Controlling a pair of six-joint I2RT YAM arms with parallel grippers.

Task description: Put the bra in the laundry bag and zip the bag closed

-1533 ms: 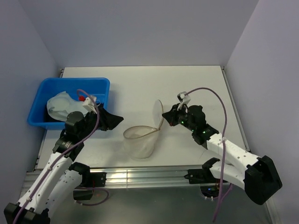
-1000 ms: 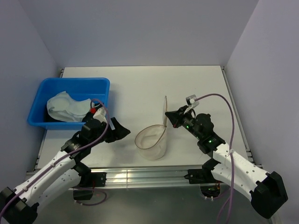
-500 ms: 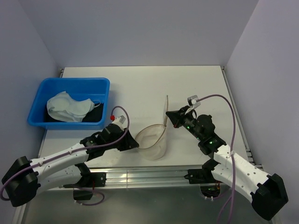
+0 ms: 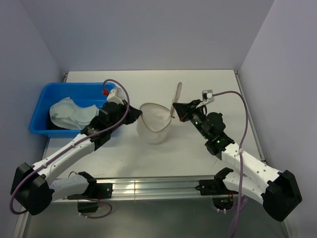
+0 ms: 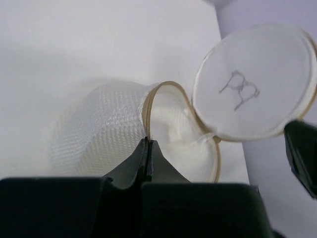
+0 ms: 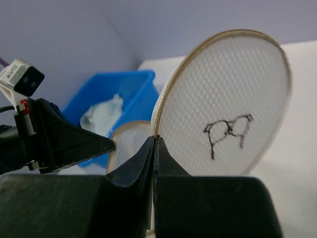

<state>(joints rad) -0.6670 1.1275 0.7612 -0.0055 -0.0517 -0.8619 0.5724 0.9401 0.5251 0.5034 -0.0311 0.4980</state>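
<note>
The laundry bag (image 4: 154,125), white mesh with a tan rim, stands open near the table's middle. My left gripper (image 4: 140,115) is shut on its left rim; in the left wrist view the rim runs straight into the closed gripper (image 5: 148,142). My right gripper (image 4: 174,114) is shut on the edge of the round lid (image 4: 177,95), which stands upright. The right wrist view shows the lid (image 6: 228,114) with a small bra drawing and the shut gripper (image 6: 154,139) on its rim. The bra (image 4: 69,113), pale and crumpled, lies in the blue tub, apart from both grippers.
The blue plastic tub (image 4: 49,92) sits at the table's left, just behind the left arm, with a black cloth (image 4: 53,124) under the bra. Purple walls close in the table on three sides. Cables loop above both wrists.
The left gripper swung in from the front and closed on the bag's rim. The right gripper, still holding the lid, rose.
</note>
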